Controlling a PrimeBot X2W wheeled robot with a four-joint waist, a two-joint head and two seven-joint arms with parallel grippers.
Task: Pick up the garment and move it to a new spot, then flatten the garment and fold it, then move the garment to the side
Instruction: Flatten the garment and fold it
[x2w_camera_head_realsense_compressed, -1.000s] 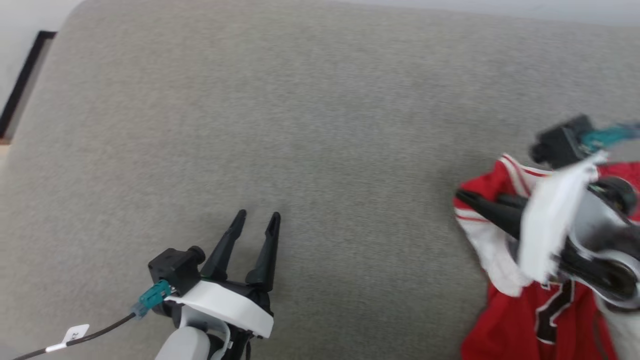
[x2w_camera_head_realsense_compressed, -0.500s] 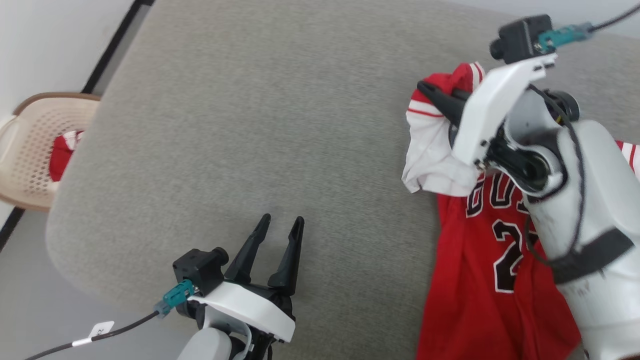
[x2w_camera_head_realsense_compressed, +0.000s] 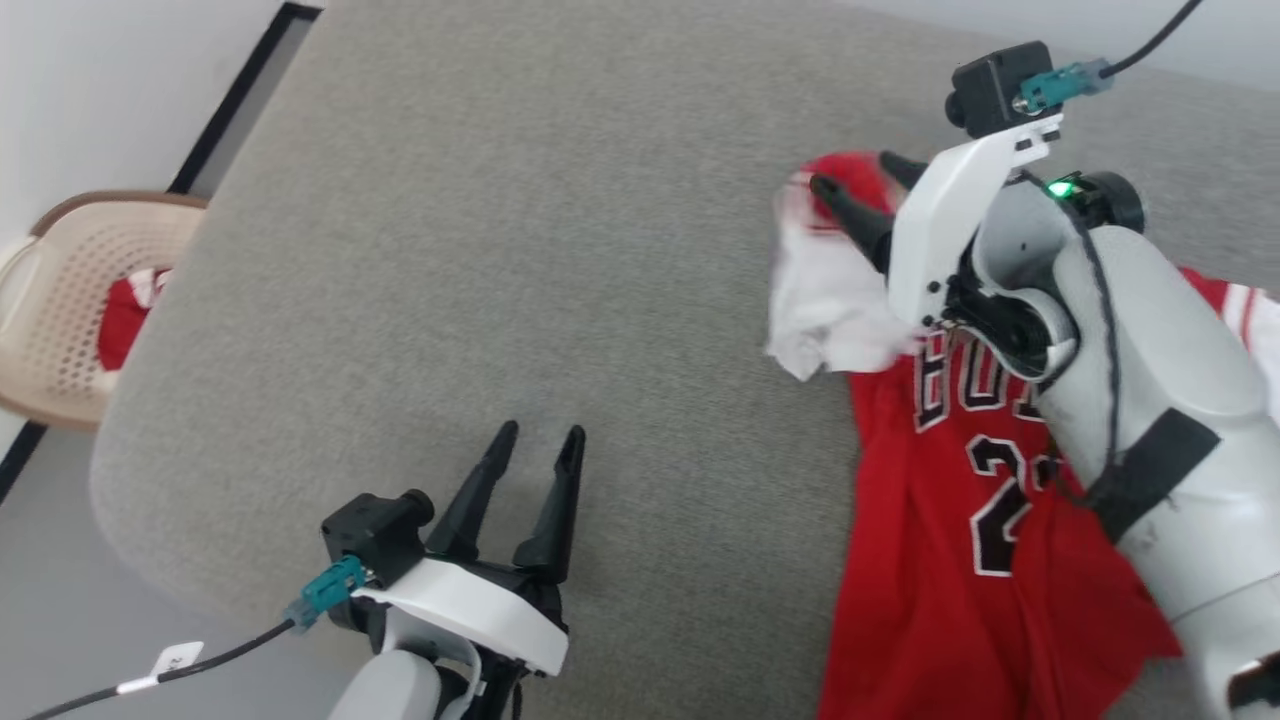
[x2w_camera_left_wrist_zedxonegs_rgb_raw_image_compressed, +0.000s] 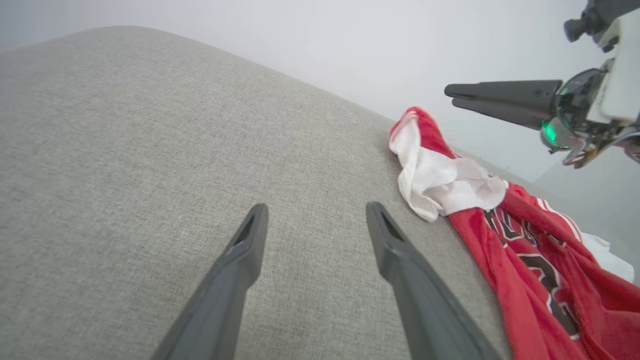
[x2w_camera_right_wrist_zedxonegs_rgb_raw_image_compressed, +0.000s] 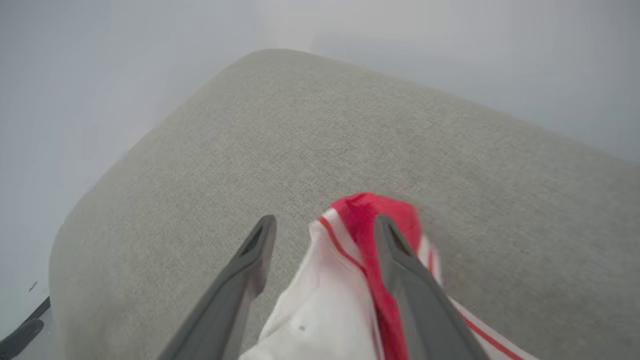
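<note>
Garment (x2w_camera_head_realsense_compressed: 960, 520) lies crumpled at the right of the grey cushion (x2w_camera_head_realsense_compressed: 500, 250), its sleeve heaped beneath the spread, empty right gripper (x2w_camera_head_realsense_compressed: 850, 170); left gripper (x2w_camera_head_realsense_compressed: 541, 430) idles wide apart; risk: the bunched sleeve likely skews any fold unless flattened first.

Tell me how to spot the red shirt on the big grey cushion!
Start at the wide grey cushion and look along its right side, below the robot's open right gripper. The red jersey lies there, with white sleeves and black letters and a number. The other red cloth sits off the cushion, inside a beige basket.
</note>
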